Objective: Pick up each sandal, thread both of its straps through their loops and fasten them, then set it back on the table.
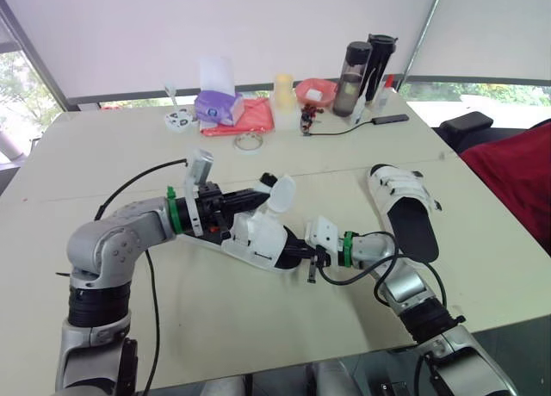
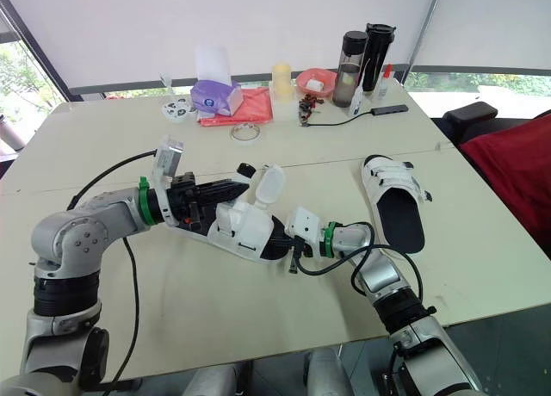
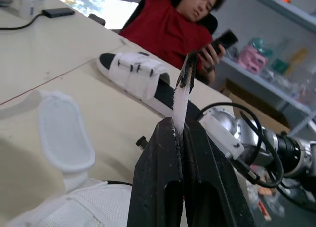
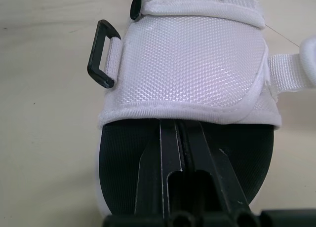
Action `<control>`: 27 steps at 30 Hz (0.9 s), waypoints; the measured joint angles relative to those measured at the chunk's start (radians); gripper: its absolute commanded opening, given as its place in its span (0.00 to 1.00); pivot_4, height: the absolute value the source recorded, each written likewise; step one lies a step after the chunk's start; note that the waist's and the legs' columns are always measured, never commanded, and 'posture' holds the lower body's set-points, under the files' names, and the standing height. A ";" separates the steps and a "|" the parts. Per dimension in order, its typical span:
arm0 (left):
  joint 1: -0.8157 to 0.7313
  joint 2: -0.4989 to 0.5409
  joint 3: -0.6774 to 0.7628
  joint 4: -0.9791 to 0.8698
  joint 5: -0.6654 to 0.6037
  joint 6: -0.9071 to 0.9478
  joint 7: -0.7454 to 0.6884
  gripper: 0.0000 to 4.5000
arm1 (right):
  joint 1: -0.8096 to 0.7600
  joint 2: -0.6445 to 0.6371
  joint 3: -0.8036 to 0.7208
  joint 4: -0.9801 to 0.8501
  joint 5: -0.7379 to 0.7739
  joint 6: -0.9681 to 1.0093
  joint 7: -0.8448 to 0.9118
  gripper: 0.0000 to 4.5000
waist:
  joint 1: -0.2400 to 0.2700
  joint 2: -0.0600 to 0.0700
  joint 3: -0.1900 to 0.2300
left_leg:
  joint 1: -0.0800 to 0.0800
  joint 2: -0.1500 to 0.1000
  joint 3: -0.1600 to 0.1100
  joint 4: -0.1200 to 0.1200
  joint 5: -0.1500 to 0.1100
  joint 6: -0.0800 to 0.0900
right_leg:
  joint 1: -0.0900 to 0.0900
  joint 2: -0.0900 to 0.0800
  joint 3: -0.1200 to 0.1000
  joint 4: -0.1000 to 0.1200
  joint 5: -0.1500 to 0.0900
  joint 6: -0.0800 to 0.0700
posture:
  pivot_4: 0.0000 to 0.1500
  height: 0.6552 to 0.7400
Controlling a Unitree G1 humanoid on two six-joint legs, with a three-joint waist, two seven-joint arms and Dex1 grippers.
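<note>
**Left gripper clamped on a sandal strap**

Foreground: the left gripper (image 3: 178, 126), its two black fingers (image 3: 153, 177) pressed together on a white strap (image 3: 180, 96) that stands upright between them and ends in a black tip. Beside them is the near sandal (image 3: 64, 138), one padded flap open. Beyond, on the cream table (image 3: 59, 49), the far sandal (image 3: 140, 76) lies with both straps across. The right arm (image 3: 266, 143) carries a black cable. Background: a seated person (image 3: 168, 24) in red, holding a phone (image 3: 224, 39).

Silver arms (image 1: 112, 241) carry green wrist rings (image 1: 171, 211) and looping black cables (image 1: 344, 282).
</note>
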 measured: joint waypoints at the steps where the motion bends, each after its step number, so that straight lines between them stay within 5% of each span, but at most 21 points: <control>1: 0.002 -0.006 -0.001 0.001 0.000 -0.002 0.015 0.01 | 0.000 0.000 0.000 0.000 0.000 0.000 0.000 0.00 | 0.000 0.000 0.000 | 0.000 0.000 0.000 0.000 0.000 0.000 | 0.000 0.000 0.000 0.000 0.000 0.000 | 1.00 1.00; 27: -0.151 -0.058 -0.101 0.551 0.135 -0.198 -0.039 0.01 | 0.030 0.004 -0.002 -0.021 -0.001 0.002 -0.018 0.00 | 0.001 0.000 -0.001 | 0.002 -0.001 0.000 0.000 -0.002 -0.002 | 0.002 0.000 0.000 -0.002 0.000 0.001 | 1.00 1.00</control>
